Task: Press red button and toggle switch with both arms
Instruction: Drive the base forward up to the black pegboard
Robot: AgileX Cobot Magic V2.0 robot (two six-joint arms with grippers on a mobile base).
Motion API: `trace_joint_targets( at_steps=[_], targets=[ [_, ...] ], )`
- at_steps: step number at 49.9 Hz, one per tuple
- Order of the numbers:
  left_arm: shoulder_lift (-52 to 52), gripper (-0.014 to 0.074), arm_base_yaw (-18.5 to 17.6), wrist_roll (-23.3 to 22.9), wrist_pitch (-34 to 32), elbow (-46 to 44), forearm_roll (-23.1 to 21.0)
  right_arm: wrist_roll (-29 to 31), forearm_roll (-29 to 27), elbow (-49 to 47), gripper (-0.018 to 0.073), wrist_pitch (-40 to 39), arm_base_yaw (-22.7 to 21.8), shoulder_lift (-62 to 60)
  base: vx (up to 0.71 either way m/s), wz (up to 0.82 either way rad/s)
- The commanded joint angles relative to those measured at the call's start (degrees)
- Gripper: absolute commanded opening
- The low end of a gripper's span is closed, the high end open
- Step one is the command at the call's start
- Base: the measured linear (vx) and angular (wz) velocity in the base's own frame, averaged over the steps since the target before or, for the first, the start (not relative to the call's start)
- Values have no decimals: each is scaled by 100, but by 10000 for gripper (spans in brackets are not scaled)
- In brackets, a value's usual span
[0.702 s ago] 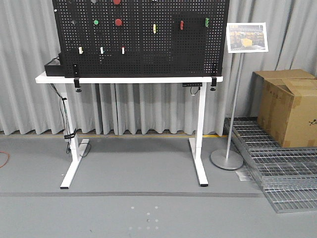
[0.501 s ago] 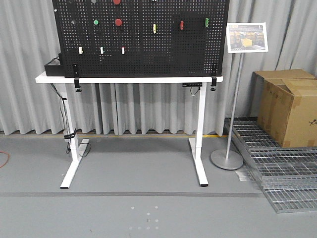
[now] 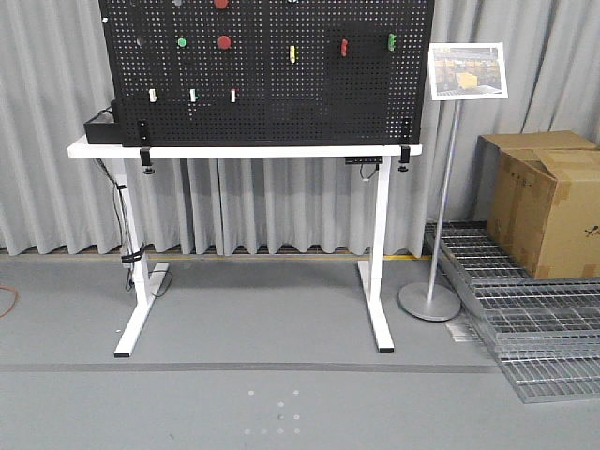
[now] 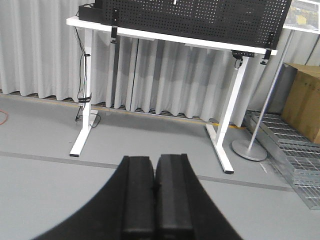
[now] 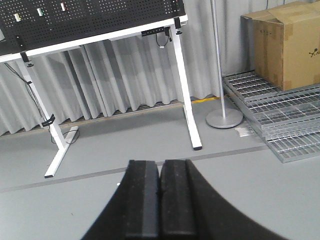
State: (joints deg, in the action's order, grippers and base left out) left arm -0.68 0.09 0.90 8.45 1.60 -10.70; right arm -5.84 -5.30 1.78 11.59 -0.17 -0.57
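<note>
A black pegboard [image 3: 267,103] stands on a white table [image 3: 244,149] in the front view. A round red button [image 3: 224,41] sits on its upper left. The small all-red toggle switch [image 3: 344,47] is mounted further right, between a yellow switch [image 3: 292,53] and a green one [image 3: 392,41]. Neither arm shows in the front view. My left gripper [image 4: 155,159] is shut and empty, low over the grey floor and far from the table [image 4: 150,35]. My right gripper [image 5: 160,162] is also shut and empty, far from the table [image 5: 100,39].
A sign stand [image 3: 429,300] is right of the table, with a cardboard box [image 3: 544,202] and metal floor grates [image 3: 525,319] beyond. A black box [image 3: 101,127] sits on the table's left end. A second red button [image 3: 221,3] shows at the board's top edge.
</note>
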Motion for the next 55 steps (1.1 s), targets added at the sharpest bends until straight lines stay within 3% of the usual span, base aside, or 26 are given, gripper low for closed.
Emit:
trace_joint_targets(
  at_steps=[1, 55],
  targets=[
    [-100, 2, -17, -36, -480, 197, -57, -13, 8, 59, 0, -457, -1, -100, 0, 0],
    [-100, 2, -17, -36, -480, 197, -57, -13, 8, 59, 0, -478, -1, -100, 8, -1]
  ],
)
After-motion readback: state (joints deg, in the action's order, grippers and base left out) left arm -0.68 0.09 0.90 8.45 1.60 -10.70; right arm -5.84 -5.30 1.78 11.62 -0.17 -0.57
